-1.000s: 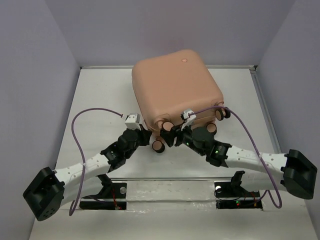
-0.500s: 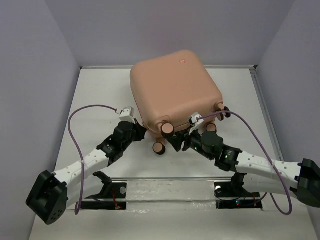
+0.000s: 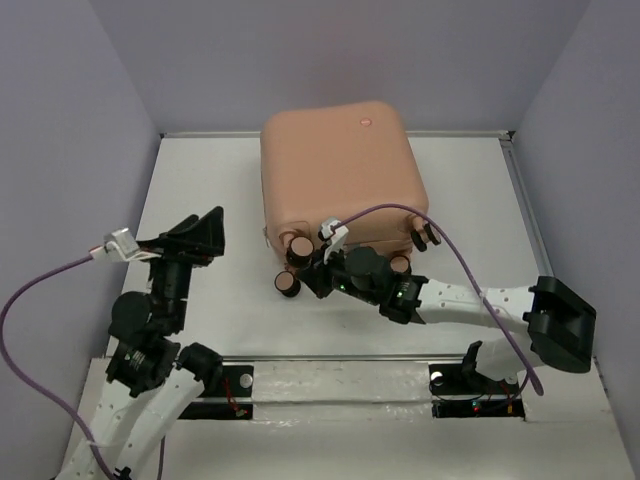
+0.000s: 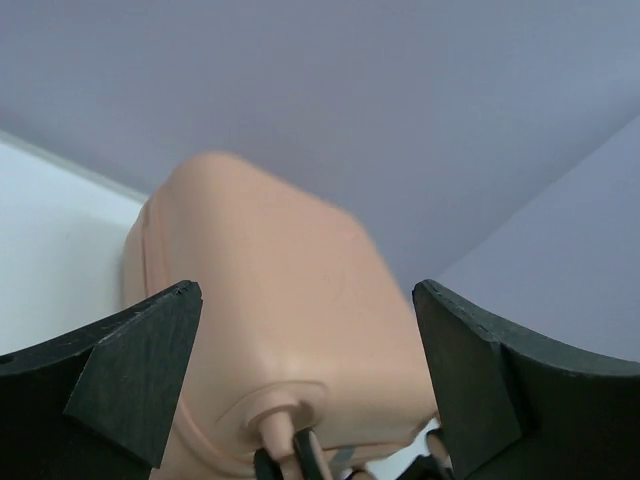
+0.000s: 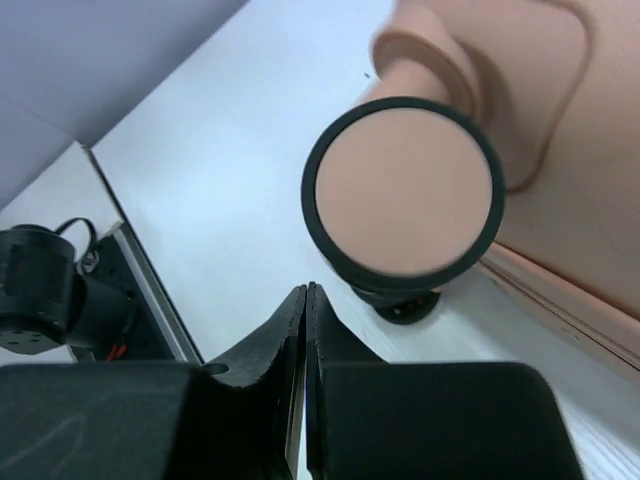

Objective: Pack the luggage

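Resting shut on the table, wheels toward the arms

The luggage [image 3: 340, 170] is a large peach-pink hard-shell case with rounded corners, and it is by far the biggest thing in view. It lies closed on its broad side on the white table [image 3: 200, 180], around the middle and reaching toward the back wall. The upper face is smooth and matte, with one small round mark [image 3: 367, 122] near the far edge. In the left wrist view a seam runs down the side where the two shells meet. No lining shows.

The near end carries four small wheels with black rims and peach hubs, two at the left corner [image 3: 294, 267] and two at the right [image 3: 412, 250]. In the right wrist view one wheel [image 5: 403, 190] fills the middle of the frame as a flat peach disc in a black ring, set on a moulded peach stub.

The right gripper [image 5: 306, 300] is low by the case's near-left corner. Its fingers are pressed together with nothing between them, and their tips are just below that wheel; whether they touch it cannot be told. A purple cable [image 3: 400, 212] arcs over the case's near edge to that wrist.

The left gripper [image 4: 305, 292] is raised well apart to the left, its fingers spread wide and holding nothing, and they frame the case from a distance.
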You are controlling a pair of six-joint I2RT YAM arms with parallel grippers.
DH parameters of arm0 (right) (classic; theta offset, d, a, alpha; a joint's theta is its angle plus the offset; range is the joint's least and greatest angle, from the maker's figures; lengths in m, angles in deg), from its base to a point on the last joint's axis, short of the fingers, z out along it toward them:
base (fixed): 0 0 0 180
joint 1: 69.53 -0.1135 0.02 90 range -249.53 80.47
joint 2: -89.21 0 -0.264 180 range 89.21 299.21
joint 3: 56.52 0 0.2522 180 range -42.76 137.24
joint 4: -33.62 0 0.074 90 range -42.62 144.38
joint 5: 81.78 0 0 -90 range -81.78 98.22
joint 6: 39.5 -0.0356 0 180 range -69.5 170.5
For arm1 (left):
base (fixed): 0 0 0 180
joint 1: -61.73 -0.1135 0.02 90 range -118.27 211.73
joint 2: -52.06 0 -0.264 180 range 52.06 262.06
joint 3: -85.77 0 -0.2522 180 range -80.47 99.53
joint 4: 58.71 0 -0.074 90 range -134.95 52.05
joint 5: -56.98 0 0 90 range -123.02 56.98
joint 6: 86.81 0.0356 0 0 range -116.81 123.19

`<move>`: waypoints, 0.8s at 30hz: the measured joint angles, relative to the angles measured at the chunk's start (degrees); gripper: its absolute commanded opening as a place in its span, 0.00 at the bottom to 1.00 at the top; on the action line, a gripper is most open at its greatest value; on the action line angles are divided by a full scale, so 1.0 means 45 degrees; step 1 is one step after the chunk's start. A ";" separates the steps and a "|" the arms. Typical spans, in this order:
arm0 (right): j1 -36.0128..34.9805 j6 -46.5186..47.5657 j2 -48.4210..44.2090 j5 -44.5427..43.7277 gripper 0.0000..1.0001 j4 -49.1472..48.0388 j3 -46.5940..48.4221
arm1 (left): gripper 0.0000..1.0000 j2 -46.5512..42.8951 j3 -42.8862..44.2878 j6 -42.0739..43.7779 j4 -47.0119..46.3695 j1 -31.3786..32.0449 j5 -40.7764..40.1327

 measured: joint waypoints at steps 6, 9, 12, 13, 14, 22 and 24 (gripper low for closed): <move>-0.0257 0.0534 -0.0884 -0.0214 0.93 0.0389 0.0471 | 0.99 -0.0685 0.1894 0.0767 0.1243 0.0000 0.0704; -0.0253 0.1025 -0.2409 -0.1025 1.00 0.1127 0.0452 | 0.99 -0.0272 0.2239 0.1418 0.2030 0.0000 0.1724; -0.0253 0.1593 -0.4818 -0.2346 1.00 0.2191 0.0423 | 0.99 0.0345 0.2662 0.1967 0.2516 0.0000 0.2633; -0.0253 0.1758 -0.5576 -0.2817 1.00 0.2521 0.0427 | 0.99 0.0583 0.2841 0.2157 0.2579 0.0000 0.2963; -0.0253 0.1909 -0.6363 -0.3337 1.00 0.2817 0.0442 | 0.99 0.0670 0.2914 0.2302 0.2589 0.0000 0.3147; -0.0253 0.2501 -1.1453 -0.7985 1.00 0.4240 -0.0141 | 0.99 0.0223 0.2948 0.3109 0.2424 0.0000 0.3444; -0.0253 0.2531 -1.1924 -0.8578 1.00 0.4163 -0.0617 | 0.99 -0.0029 0.2841 0.3308 0.2331 0.0000 0.3439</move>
